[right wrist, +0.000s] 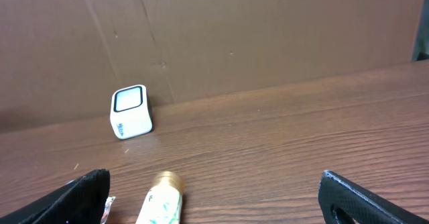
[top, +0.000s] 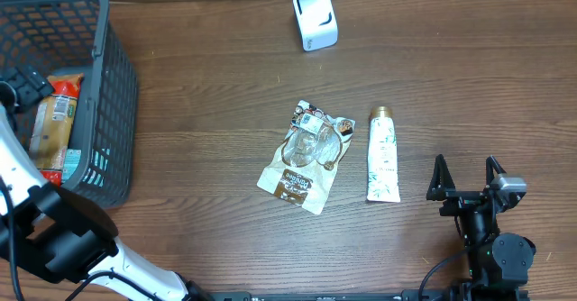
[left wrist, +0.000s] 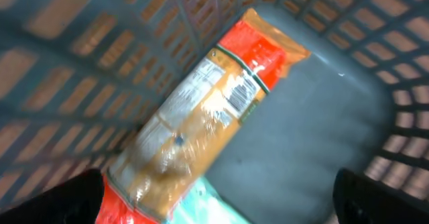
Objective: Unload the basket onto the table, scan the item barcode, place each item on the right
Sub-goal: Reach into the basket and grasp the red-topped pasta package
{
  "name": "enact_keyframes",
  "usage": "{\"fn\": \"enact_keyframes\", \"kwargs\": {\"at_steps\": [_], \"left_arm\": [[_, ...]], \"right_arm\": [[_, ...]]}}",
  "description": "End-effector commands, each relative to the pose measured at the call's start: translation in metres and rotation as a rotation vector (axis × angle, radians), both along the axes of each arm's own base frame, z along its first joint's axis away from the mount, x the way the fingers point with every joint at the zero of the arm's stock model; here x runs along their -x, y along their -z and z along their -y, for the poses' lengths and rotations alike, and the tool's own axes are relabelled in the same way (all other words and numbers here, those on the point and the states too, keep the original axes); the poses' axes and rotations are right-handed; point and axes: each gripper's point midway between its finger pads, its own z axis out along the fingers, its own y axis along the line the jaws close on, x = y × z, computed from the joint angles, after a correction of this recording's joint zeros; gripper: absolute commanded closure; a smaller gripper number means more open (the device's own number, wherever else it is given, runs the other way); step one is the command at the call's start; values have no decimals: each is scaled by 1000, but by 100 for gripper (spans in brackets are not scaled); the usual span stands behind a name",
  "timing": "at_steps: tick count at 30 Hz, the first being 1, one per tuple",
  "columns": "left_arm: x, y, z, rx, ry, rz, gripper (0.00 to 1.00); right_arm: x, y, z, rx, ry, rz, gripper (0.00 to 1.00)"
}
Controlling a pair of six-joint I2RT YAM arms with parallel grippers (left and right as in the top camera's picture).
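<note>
My left gripper [left wrist: 218,200] hangs open inside the grey basket [top: 115,85], just above an orange and red packet [left wrist: 201,110] whose label with a barcode faces up. A teal packet [left wrist: 214,207] lies under it. The packet [top: 56,121] also shows in the overhead view, beside the gripper's black head [top: 25,83]. The white barcode scanner [top: 315,19] stands at the far middle of the table. My right gripper [top: 466,177] rests open near the front right, empty, right of a white tube [top: 382,154]. In the right wrist view the scanner [right wrist: 131,111] stands far ahead to the left.
A brown and white snack pouch [top: 304,157] lies flat mid-table, left of the white tube [right wrist: 163,200] with its gold cap. The basket's mesh walls [left wrist: 100,49] close in around the left gripper. A cardboard wall [right wrist: 234,36] backs the table.
</note>
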Motion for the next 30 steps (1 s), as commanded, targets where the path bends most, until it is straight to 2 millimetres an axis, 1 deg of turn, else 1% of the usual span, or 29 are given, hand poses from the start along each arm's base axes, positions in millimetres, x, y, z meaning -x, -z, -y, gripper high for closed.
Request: {"fn": "enact_keyframes", "kwargs": {"at_steps": [1,3,6,9,13,16,20,24,26,30], "left_arm": [[0,31,-2,-53,94,-59,3],[-3,45,-6,-91,140,-71,7],[-1,63,-13,-152,195,-112,11],[0,82,-14,-189,256,-148,11],[3,102,-16,-222,279,-164,7],[4,108,-21,-252,261,-162,7],[2,107,-29,-279,248,-132,7],[-2,109,-29,-294,294,-111,10],[-3,116,-30,-291,302,-117,10],[1,142,-29,-249,309,-154,10]], "right_arm": [[0,2,2,3,10,2,0],[0,2,2,3,10,2,0],[0,2,2,4,10,2,0],[0,2,2,4,10,2,0],[0,2,2,3,10,2,0],[0,2,2,3,10,2,0],[0,2,2,3,10,2,0],[0,2,2,4,10,2,0],[0,2,2,4,10,2,0],[0,2,2,4,10,2,0]]}}
